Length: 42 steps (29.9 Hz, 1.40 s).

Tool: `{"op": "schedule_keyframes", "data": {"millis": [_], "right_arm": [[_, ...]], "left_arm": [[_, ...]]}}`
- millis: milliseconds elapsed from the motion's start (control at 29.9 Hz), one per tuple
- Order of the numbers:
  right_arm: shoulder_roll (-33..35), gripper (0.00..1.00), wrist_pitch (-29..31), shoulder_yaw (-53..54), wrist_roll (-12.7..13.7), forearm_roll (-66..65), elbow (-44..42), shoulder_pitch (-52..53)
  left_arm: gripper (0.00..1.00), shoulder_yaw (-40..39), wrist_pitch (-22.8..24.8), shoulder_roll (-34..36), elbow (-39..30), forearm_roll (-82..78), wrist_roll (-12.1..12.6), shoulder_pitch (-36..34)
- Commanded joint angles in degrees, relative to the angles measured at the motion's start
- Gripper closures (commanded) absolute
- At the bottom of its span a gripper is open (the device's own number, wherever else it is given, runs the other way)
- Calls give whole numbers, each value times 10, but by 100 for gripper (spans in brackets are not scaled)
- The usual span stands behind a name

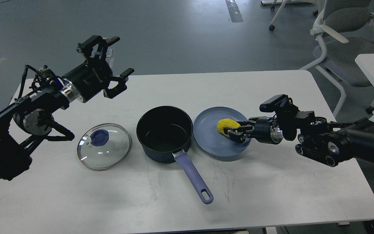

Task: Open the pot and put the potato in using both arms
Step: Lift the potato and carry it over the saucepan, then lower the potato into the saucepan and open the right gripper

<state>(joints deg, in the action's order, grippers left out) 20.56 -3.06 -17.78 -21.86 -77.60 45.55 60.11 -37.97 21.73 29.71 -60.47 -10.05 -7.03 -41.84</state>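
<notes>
Gripping the potato [226, 126] on the plate [221, 152], right pincer [235, 132] sits mid-frame. Left pincer [117, 61] hangs open upper left; lid [104, 150] lies beside the pot [164, 133]

Dark navy pot [164, 133], black inside, periwinkle handle. Beside the pot: clear glass lid [104, 146] with blue knob, light-blue plate [211, 143], yellow potato [226, 126]. White table [271, 195].
</notes>
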Motion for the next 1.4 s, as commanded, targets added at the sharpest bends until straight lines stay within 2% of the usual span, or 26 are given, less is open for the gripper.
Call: {"op": "schedule_keyframes", "data": {"millis": [0, 301, 602, 836, 1371], "right_arm": [[0, 100, -13, 5, 3, 5, -4, 21], [6, 100, -39, 34, 2, 12, 19, 101], [-8, 100, -45, 56, 2, 12, 117, 134], [-86, 100, -45, 47, 2, 10, 107, 113], [-108, 100, -44, 36, 2, 10, 99, 103]], "left_arm": [[2, 0, 0, 0, 0, -2, 0, 0], [2, 1, 0, 0, 0, -2, 0, 0], [2, 2, 0, 0, 0, -2, 0, 0], [2, 2, 0, -1, -1, -2, -1, 0], [2, 2, 0, -1, -2, -2, -3, 2]]}}
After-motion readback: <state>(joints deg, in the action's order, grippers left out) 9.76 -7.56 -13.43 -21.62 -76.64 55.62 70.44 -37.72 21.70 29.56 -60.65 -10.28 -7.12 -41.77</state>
